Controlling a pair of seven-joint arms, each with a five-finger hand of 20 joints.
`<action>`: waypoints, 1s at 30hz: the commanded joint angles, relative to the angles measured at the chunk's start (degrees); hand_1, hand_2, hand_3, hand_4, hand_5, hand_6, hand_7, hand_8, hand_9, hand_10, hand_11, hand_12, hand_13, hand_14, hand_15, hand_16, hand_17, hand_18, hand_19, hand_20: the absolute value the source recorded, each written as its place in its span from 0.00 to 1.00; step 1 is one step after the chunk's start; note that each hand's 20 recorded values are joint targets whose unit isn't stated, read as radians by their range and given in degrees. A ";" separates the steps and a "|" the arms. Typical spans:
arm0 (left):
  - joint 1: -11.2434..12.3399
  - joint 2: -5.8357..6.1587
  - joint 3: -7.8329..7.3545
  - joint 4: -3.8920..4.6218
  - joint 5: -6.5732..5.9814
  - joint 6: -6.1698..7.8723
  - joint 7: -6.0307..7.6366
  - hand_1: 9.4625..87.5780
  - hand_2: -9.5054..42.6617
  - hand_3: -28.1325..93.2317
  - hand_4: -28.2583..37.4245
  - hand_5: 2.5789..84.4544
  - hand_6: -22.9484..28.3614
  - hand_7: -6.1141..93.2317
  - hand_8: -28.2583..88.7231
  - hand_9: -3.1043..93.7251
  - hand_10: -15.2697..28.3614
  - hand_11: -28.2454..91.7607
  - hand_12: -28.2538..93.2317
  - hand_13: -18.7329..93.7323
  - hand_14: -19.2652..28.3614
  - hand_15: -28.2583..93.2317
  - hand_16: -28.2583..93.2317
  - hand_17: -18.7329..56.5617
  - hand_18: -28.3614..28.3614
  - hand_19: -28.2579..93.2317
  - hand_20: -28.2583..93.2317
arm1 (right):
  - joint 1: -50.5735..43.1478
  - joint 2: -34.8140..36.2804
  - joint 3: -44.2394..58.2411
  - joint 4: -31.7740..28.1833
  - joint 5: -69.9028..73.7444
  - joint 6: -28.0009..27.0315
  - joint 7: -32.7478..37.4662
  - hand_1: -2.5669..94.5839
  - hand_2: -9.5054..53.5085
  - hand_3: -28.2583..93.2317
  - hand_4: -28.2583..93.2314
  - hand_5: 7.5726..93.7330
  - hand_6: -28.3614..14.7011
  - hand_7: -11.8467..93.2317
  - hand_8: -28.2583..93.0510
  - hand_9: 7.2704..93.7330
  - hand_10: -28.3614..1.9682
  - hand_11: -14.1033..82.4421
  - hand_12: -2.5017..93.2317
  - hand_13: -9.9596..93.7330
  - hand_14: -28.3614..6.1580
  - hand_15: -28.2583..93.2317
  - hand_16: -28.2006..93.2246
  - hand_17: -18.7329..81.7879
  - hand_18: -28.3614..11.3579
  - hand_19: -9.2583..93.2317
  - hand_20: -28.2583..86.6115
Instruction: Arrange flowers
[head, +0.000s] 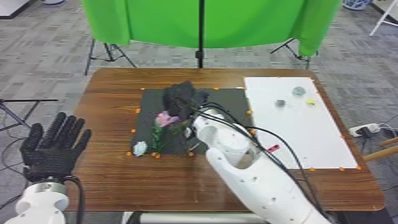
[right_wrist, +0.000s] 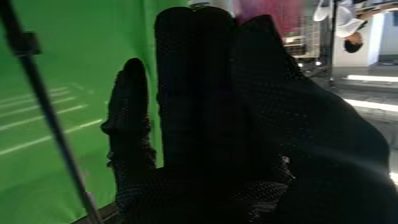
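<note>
The pink flower (head: 166, 119) is lying beside the right hand (head: 182, 94), just to its left and on the robot's side of it, over the dark mat (head: 226, 100). Its green stem (head: 158, 139) is running away from the hand towards the robot, so the long axis is pointing roughly towards the table's near edge. A small pale item (head: 139, 148) is resting farther off from the hand, just left of the stem's far end. The right hand is sitting much nearer than the left hand (head: 55, 152), which is resting well off to the left, palm and fingers spread, holding nothing. The white board (head: 298, 130) is lying to the right hand's right.

The head view is giving the stem's line; the right wrist view is giving the right hand's fingers (right_wrist: 182, 65) straight, though only half open, with a pink patch (right_wrist: 271, 14) showing just past the thumb. Whether the two are touching, I cannot tell. The right hand has already closed; the coming move is probably calling for the thumb and fingers to be opening to let go.
</note>
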 joint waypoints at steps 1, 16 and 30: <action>1.17 -0.18 0.20 0.59 -0.66 -0.29 -0.60 0.21 0.42 0.87 0.00 0.52 0.63 0.20 0.15 0.44 0.68 0.40 0.31 0.44 0.68 0.42 0.20 0.17 0.74 0.49 0.33 | -2.03 0.52 -0.92 1.22 -1.47 -2.09 0.89 0.67 0.00 0.77 0.00 0.80 0.72 0.26 0.23 0.87 0.63 0.19 0.36 0.75 0.65 0.47 0.59 0.44 0.22 0.81 0.62; 1.50 -0.50 -0.19 0.59 -0.37 -0.27 -1.36 0.21 0.42 0.87 0.00 0.53 0.63 0.20 0.15 0.44 0.68 0.40 0.31 0.44 0.68 0.42 0.20 0.17 0.74 0.50 0.33 | -4.23 3.08 -1.50 -8.02 1.78 -11.53 2.45 0.36 0.00 0.85 0.00 0.67 0.63 0.24 0.14 0.71 0.44 0.34 0.21 0.64 0.44 0.64 0.42 0.40 0.17 0.82 0.64; 0.29 0.08 0.09 1.41 -0.92 -0.30 -2.49 0.21 0.42 0.87 0.00 0.53 0.63 0.20 0.15 0.44 0.68 0.41 0.31 0.44 0.68 0.42 0.20 0.17 0.74 0.50 0.33 | -4.75 0.65 -3.97 -1.19 -2.77 -5.83 6.44 0.52 0.00 0.84 0.00 0.74 0.67 0.27 0.15 0.76 0.50 0.36 0.22 0.68 0.49 0.67 0.42 0.43 0.16 0.84 0.65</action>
